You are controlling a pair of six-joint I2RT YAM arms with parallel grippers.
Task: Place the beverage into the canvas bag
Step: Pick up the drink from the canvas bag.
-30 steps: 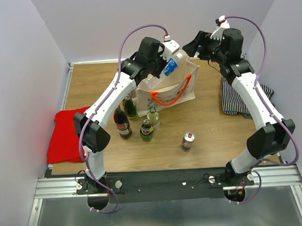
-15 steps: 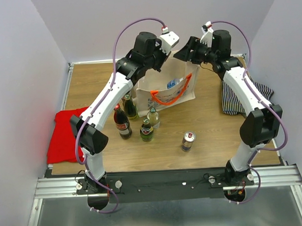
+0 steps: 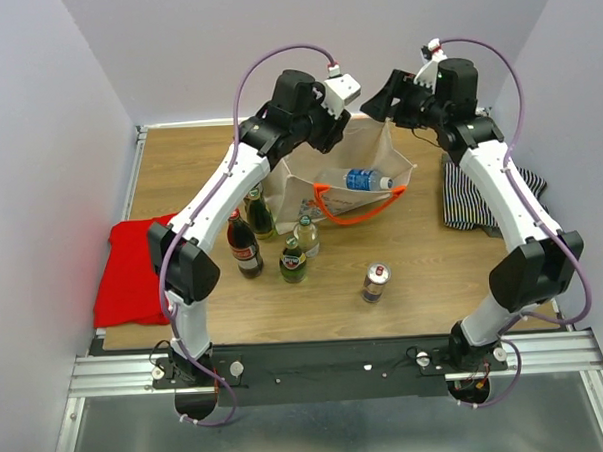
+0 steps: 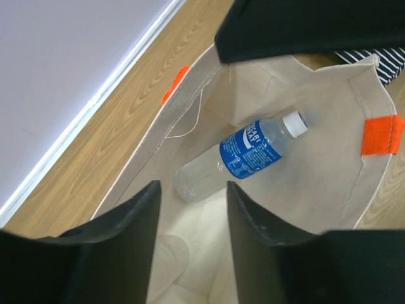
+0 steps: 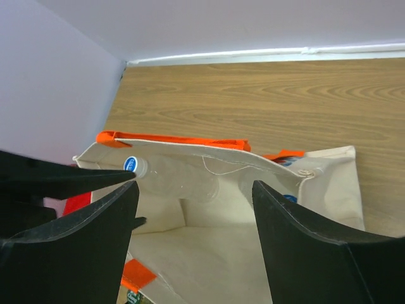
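We saw the water bottle (image 4: 243,158) lying on its side inside the canvas bag (image 3: 296,191), which stood on the wooden tabletop (image 3: 433,260) between pale lilac walls (image 3: 174,51). The left gripper (image 4: 193,190) and right gripper (image 5: 193,190) hung over the bag's mouth, fingers apart and empty.

A wooden tabletop (image 3: 179,166) is enclosed on 3 sides by pale lilac walls (image 3: 173,41); its near edge is bounded by an aluminium rail (image 3: 118,372), and everything is evenly lit.
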